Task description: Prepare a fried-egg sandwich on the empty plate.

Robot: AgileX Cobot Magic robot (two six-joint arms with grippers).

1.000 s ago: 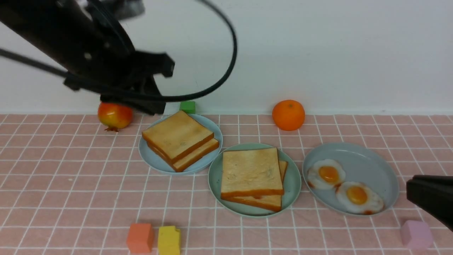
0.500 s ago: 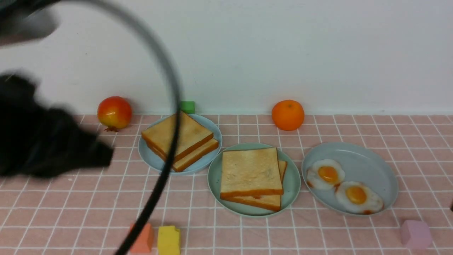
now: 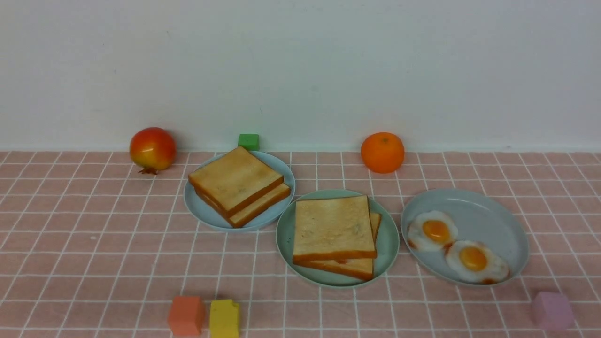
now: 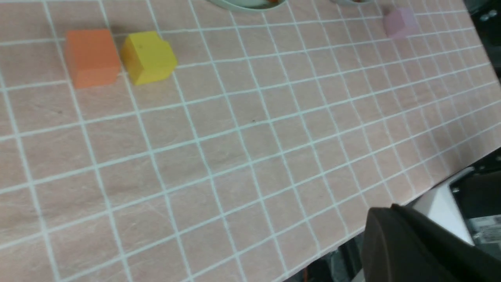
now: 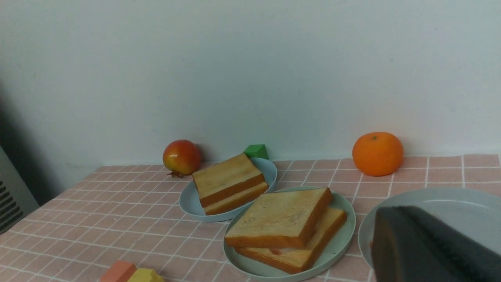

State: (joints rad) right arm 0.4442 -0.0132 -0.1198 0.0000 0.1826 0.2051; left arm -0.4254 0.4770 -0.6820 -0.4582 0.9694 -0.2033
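The fried-egg sandwich (image 3: 333, 227) lies on the mint-green plate (image 3: 388, 244) in the middle of the table: two toast slices, the top one shifted left of the lower. A sliver of white and orange egg shows between them in the right wrist view (image 5: 280, 250). Neither arm appears in the front view. My left gripper (image 4: 391, 209) is shut and empty above the table's near edge. My right gripper (image 5: 395, 211) is shut and empty, hanging in front of the egg plate.
A pale blue plate (image 3: 197, 211) holds a plain toast stack (image 3: 237, 185). Another plate (image 3: 493, 220) holds two fried eggs (image 3: 432, 230). A red fruit (image 3: 152, 149), green block (image 3: 248, 141) and orange (image 3: 382, 152) line the wall. Orange (image 3: 186, 315), yellow (image 3: 224, 318) and pink (image 3: 552, 311) blocks sit near the front.
The left arm swung down and left from above the toast plate and left the front view. The right gripper withdrew past the right edge. Food and plates stayed put.
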